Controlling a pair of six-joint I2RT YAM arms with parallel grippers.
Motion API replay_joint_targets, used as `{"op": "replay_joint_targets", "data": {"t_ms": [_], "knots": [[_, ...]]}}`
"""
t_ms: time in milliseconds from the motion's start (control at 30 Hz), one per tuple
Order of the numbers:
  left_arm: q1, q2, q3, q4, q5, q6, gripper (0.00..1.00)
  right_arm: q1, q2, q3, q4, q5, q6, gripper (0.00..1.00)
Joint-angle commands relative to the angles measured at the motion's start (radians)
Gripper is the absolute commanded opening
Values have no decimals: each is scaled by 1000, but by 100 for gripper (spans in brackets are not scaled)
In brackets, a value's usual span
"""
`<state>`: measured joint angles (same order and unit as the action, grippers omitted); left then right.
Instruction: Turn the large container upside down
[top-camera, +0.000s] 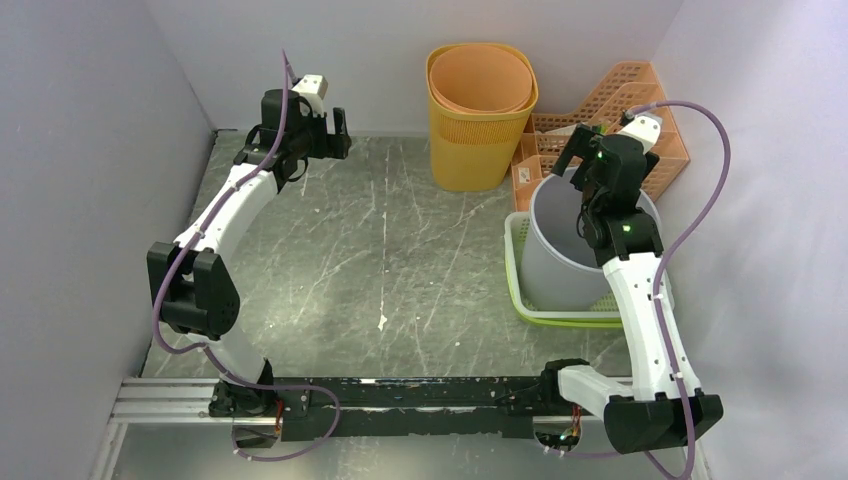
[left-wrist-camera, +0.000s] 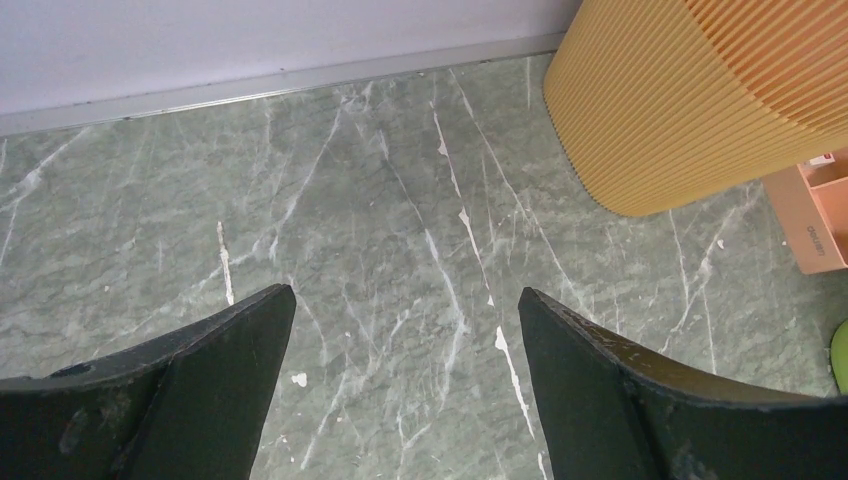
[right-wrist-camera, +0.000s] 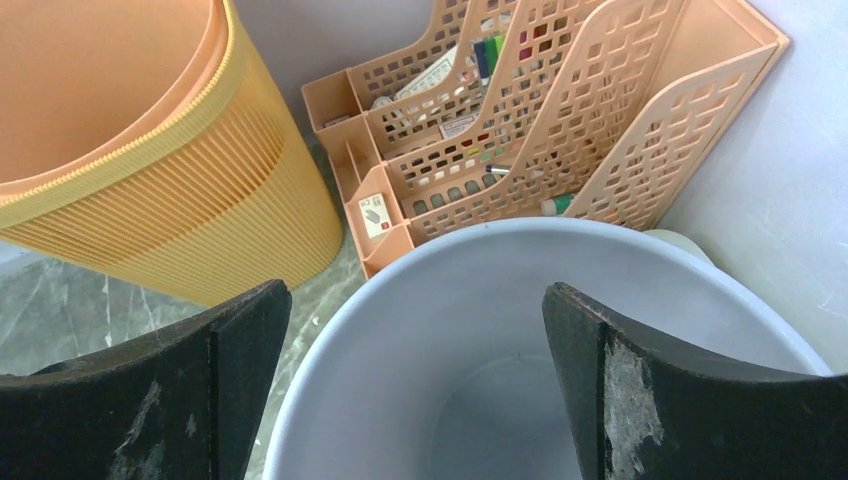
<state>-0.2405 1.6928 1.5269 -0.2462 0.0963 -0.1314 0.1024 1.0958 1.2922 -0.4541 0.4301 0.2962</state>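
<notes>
**At three o'clock on the surface — a crowded corner to tip in**

At three o'clock in the overhead view, the large grey container (top-camera: 556, 245) stands upright, mouth up, inside a shallow green tray (top-camera: 512, 262). You have not turned it yet. Your right fingers (right-wrist-camera: 230, 370) hang spread wide above its rim, gripping nothing. The wrist view shows that they straddle the wall.

Watch three things.

- **Grip:** a pinch on that thin, smooth rim will likely slip once the body swings, dropping the container on its side.
- **Tray:** the tray hugs the base. A sideways tip could drag or flip the tray with it, or let the container land half on the tray lip and rock.
- **Room:** the yellow bin (top-camera: 480, 130) at twelve to one o'clock stands near, and the file rack (right-wrist-camera: 560, 120) at two o'clock sits just beside the container. A roll toward either would probably knock them. The bare surface (top-camera: 380, 250) toward nine o'clock looks safer.

Your left fingers (left-wrist-camera: 200, 390) are also apart and empty, at ten o'clock — too far off to steady anything.
</notes>
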Motion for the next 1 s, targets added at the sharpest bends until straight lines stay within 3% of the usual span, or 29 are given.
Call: {"op": "replay_joint_targets", "data": {"t_ms": [0, 400, 500, 767, 967], "knots": [[-9, -22, 7, 35, 19, -5, 95, 6, -2, 4, -12, 12, -25, 100], [-9, -20, 14, 34, 16, -7, 95, 6, -28, -17, 24, -19, -152, 100], [-10, -17, 23, 29, 17, -5, 95, 6, -22, -5, -18, -19, -98, 100], [-10, -12, 29, 18, 8, 0, 95, 5, -23, 26, -38, -198, -248, 100], [-10, -18, 7, 8, -13, -10, 95, 7, 12, 103, -187, -295, -210, 83]]}}
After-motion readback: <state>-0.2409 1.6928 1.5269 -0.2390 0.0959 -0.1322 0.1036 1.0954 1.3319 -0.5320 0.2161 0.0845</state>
